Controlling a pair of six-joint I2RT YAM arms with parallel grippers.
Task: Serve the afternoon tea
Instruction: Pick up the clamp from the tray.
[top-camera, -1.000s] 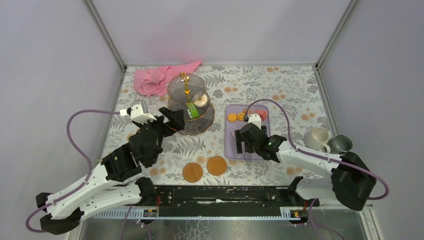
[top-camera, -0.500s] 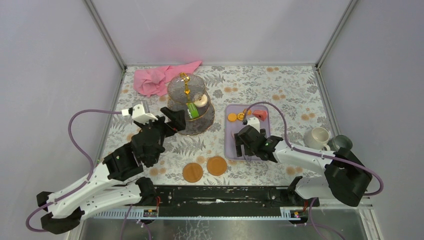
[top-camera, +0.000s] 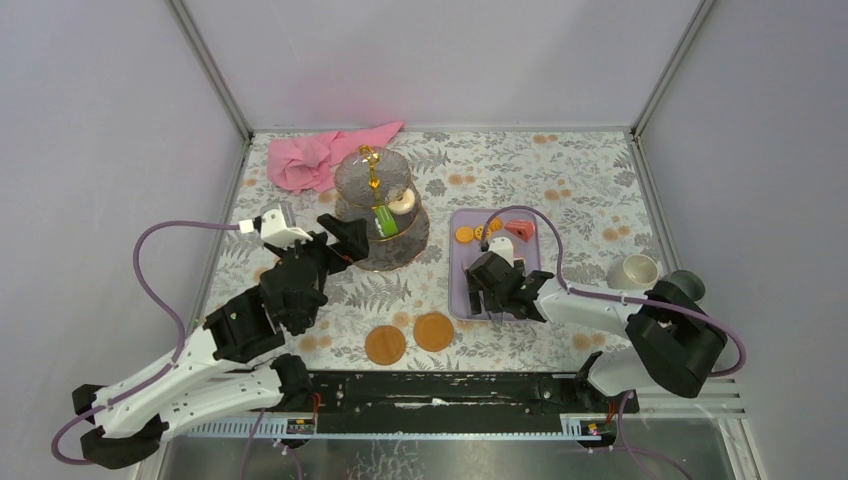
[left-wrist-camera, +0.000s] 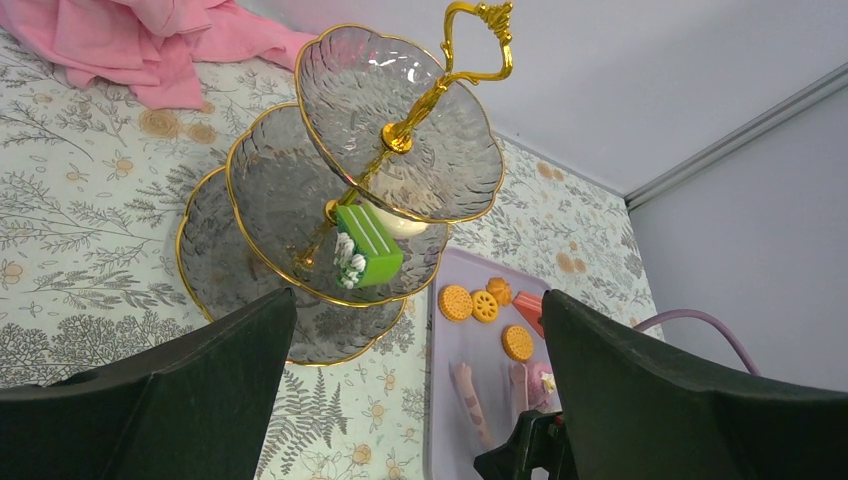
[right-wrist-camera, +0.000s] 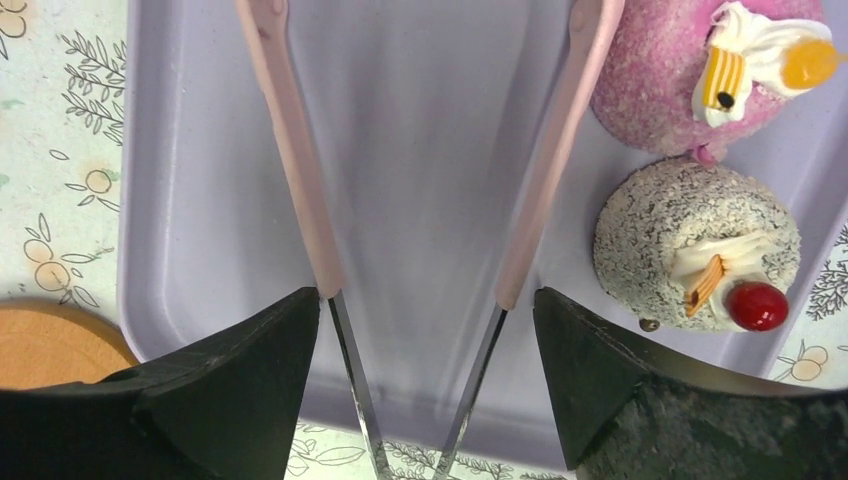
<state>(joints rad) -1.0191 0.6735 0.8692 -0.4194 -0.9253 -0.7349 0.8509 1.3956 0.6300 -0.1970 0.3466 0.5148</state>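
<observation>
Floral tablecloth over the table (top-camera: 560, 170), plain grey walls all round. Back left, the pink cloth (top-camera: 315, 157) lies in a heap. The left gripper (top-camera: 345, 238) hangs just beside the three-tier stand (left-wrist-camera: 440, 170), fingers spread wide with nothing between them. A green cake (left-wrist-camera: 368, 243) sits on the middle tier by the gold stem. Something cream-coloured (left-wrist-camera: 408, 226) is tucked behind it, mostly hidden under the top tier, so no idea what it is.

Two orange discs (top-camera: 385, 345) lie near the front edge, between the arms. Next comes the lilac tray (right-wrist-camera: 420, 120), with small orange biscuits (left-wrist-camera: 455, 302) at its far end and pink tongs (right-wrist-camera: 300, 150) lying lengthwise. The right gripper (right-wrist-camera: 425, 300) is low over them, jaws apart, both tong arms running between the fingers. Can't tell if they actually touch.

Beside the tongs are a pink cupcake (right-wrist-camera: 680, 80), cut off at the frame's top, and a white speckled cupcake (right-wrist-camera: 695, 245) with a cherry. Far right, off the tray, the cream mug (top-camera: 635, 268) and grey-green mug (top-camera: 687, 285) stand side by side, both partly hidden by the right arm.

Versus a second ago, the right arm has swung left, so its elbow now blocks more of the mugs; the cream mug's handle was showing before. Left arm and stand look unchanged.
</observation>
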